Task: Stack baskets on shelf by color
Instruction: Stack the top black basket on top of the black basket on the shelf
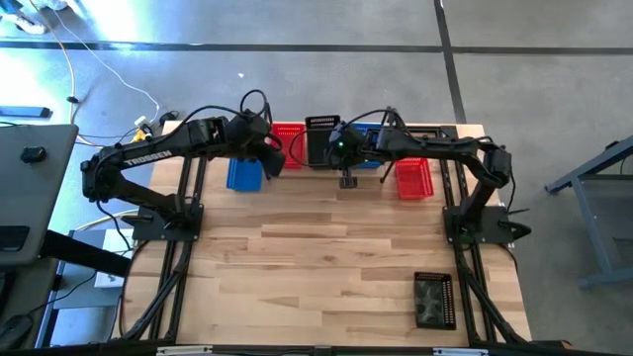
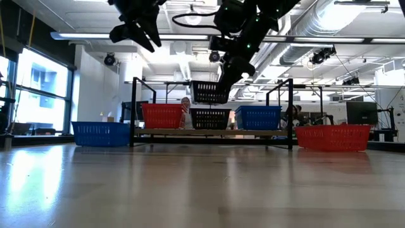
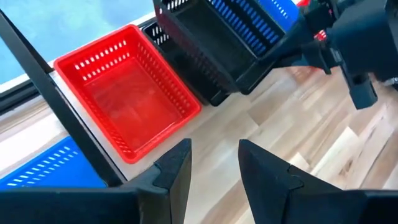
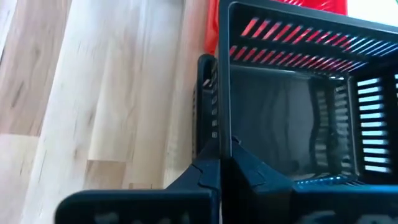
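Note:
The shelf stands along the table's far edge and carries a red basket, a black basket and a blue basket side by side. My right gripper is shut on a second black basket, which hangs just above the black one on the shelf. My left gripper is open, high above the shelf's red basket. Another blue basket and red basket sit on the table before the shelf's ends. A third black basket lies near the right front. My right gripper holds the upper black basket by one side wall at its rim. One finger is outside the wall and the other inside. The basket is lifted clear, slightly tilted, over the black basket on the shelf.
The shelf's black rod uprights rise at both ends. The wide wood tabletop stretches toward the near edge, with only the black basket at its right. A desk stands left of the table.

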